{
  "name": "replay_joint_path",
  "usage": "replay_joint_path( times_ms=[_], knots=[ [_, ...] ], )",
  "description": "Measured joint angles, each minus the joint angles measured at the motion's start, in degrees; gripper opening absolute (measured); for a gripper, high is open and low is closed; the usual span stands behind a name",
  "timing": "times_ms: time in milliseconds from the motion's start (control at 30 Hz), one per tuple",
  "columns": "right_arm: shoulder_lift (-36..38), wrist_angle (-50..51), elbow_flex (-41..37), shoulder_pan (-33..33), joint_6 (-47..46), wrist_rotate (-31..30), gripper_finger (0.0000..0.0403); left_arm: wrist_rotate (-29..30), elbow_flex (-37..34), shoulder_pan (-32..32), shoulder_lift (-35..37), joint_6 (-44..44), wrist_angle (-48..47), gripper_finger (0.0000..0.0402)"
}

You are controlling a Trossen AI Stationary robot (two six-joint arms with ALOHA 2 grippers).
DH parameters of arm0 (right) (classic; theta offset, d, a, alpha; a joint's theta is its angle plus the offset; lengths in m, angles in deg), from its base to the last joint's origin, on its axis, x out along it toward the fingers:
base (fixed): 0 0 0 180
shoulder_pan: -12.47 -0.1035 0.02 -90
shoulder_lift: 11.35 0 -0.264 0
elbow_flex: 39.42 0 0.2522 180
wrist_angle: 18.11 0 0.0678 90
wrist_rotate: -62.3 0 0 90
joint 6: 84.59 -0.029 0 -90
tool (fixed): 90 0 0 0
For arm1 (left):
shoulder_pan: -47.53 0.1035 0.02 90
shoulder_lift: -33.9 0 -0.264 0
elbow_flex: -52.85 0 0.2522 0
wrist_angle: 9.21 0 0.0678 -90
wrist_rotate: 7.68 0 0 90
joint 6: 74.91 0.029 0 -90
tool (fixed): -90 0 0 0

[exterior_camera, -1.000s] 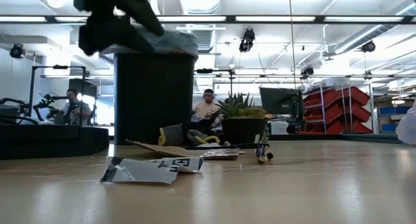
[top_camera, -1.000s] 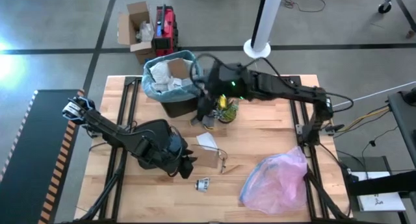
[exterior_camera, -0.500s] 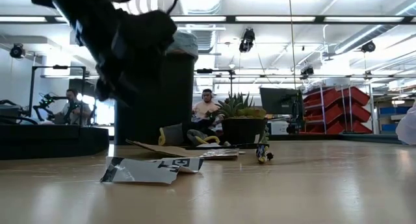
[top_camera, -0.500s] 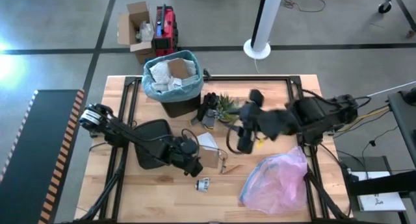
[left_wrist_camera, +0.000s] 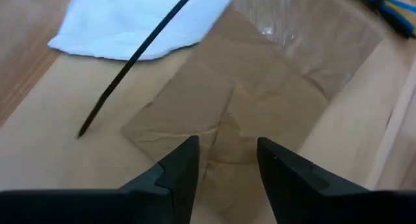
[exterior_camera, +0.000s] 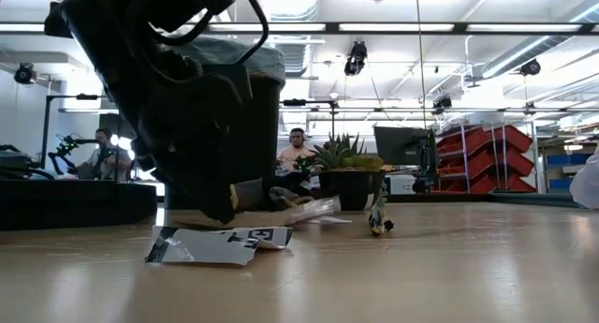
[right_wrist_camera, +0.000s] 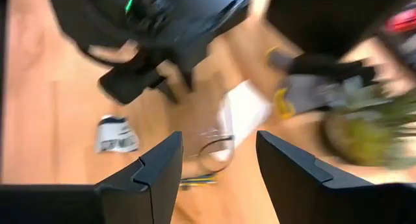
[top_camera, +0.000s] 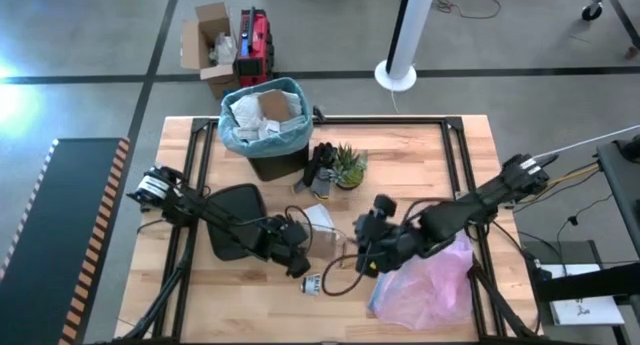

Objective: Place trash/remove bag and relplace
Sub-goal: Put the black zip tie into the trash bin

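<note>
Left gripper (left_wrist_camera: 224, 160) is low over the brown paper (left_wrist_camera: 234, 113) at mid-table (top_camera: 420, 160), fingers parted with a narrow gap and empty; a white sheet (left_wrist_camera: 140, 23) lies just beyond. Right gripper (top_camera: 362, 257) is beside it, fingers (right_wrist_camera: 156, 169) apart and empty, over a clear scrap (right_wrist_camera: 214, 146). A torn piece of printed white paper lies near. The blue bag (top_camera: 240, 135) lines the bin at the table's far edge, with trash (top_camera: 262, 113) inside. The pink bag (top_camera: 425, 275) lies beside the right arm.

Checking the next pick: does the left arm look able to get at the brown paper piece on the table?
Probably yes: the left end effector hangs open directly over the brown paper piece, with nothing between them.
</note>
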Motion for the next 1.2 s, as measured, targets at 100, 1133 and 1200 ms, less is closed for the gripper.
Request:
replay_joint_path(
  times_ms=[100, 1133, 1200],
  knots=[
    [-0.03, -12.03, -8.87, 0.0, -0.03, 3.86, 0.0178, -0.78, 0.01, -0.09, -0.01, 2.31, -0.43, 0.0148],
    [-12.22, -44.34, -27.97, 11.34, -28.7, 18.14, 0.0146, -1.32, 0.02, -0.69, 0.51, 2.51, -2.89, 0.0147],
    [-12.22, -44.44, -27.97, 12.22, -28.27, 20.96, 0.0142, -1.3, 0.02, -0.69, 0.5, 2.67, -2.88, 0.0151]
  ],
)
